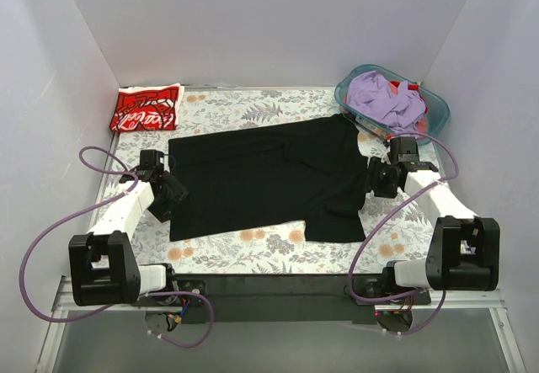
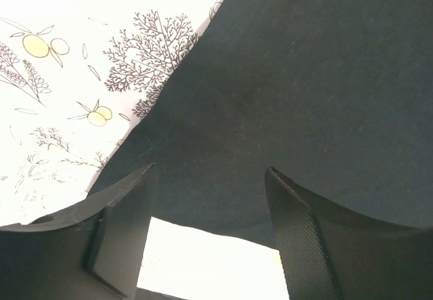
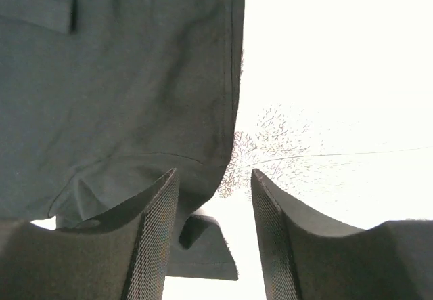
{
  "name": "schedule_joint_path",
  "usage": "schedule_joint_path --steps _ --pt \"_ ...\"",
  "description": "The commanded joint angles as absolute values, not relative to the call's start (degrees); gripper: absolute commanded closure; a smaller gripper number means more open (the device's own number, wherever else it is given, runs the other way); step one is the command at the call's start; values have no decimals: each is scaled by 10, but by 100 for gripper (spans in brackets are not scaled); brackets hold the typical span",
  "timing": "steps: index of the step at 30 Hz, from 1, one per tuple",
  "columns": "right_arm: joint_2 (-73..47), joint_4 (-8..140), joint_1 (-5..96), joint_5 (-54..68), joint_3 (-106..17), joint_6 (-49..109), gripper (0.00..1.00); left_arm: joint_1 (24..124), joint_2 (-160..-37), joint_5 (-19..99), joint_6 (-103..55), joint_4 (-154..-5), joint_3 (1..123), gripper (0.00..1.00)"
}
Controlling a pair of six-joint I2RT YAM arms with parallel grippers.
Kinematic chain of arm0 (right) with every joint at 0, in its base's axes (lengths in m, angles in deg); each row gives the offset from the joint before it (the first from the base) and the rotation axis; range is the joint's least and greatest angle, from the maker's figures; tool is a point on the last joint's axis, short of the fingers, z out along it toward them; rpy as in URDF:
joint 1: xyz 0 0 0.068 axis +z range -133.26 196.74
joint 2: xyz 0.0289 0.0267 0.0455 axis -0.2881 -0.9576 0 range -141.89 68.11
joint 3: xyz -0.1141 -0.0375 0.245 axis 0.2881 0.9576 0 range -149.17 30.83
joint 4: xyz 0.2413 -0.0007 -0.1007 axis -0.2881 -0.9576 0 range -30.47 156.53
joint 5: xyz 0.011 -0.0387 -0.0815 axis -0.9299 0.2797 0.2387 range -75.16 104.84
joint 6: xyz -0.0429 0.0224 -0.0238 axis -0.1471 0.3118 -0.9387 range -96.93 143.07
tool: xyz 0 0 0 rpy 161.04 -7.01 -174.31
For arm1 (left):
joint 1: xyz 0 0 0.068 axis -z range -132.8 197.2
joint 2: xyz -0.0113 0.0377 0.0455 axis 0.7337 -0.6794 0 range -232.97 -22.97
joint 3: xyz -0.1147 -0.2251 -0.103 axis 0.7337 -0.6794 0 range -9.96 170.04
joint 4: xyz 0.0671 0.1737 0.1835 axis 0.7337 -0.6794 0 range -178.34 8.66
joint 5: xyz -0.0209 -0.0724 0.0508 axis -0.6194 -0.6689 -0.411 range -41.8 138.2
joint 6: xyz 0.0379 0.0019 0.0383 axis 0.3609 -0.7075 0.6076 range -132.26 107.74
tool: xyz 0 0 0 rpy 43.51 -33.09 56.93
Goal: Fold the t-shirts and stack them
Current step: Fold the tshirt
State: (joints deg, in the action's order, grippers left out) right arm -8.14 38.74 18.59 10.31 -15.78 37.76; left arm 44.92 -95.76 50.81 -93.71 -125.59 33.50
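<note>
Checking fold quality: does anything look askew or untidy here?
The black t-shirt lies uneven: at its right end a flap juts toward the near edge, so its outline isn't a clean rectangle. The folded red t-shirt at the far left looks tidy.

We see a table cover (image 1: 253, 251) printed with pale orange flowers, grey fern leaves and thin twigs. The left wrist view shows its yellow fruit and branching sprigs sharply. In the right wrist view it is washed out to near white, with one faint sprig.

At its far right corner sits a teal basket (image 1: 440, 103). A crumpled lavender cloth (image 1: 379, 97) is heaped in it above the rim, with a red scrap (image 1: 424, 125) beside it. Plain white walls (image 1: 253, 19) close in the left, far and right sides.
</note>
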Motion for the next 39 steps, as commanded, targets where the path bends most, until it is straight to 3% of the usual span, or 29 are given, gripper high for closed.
schedule_joint_path --steps 1,9,26,29,33,35,39 --pt "-91 416 185 80 -140 383 48 451 -957 520 -944 -1250 331 39" --pt "-133 446 181 61 -126 379 58 451 -950 525 -942 -1246 333 41" --pt "-161 477 182 75 -92 367 60 451 -952 534 -942 -1256 342 41" --pt "-156 480 182 69 -92 365 66 451 -957 543 -943 -1268 352 40" --pt "-145 481 182 67 -89 361 81 451 -972 554 -943 -1287 372 40" --pt "-131 489 181 58 -83 359 97 451 -980 558 -943 -1298 377 40" --pt "-116 495 182 50 -85 357 99 451 -995 567 -946 -1327 391 40"
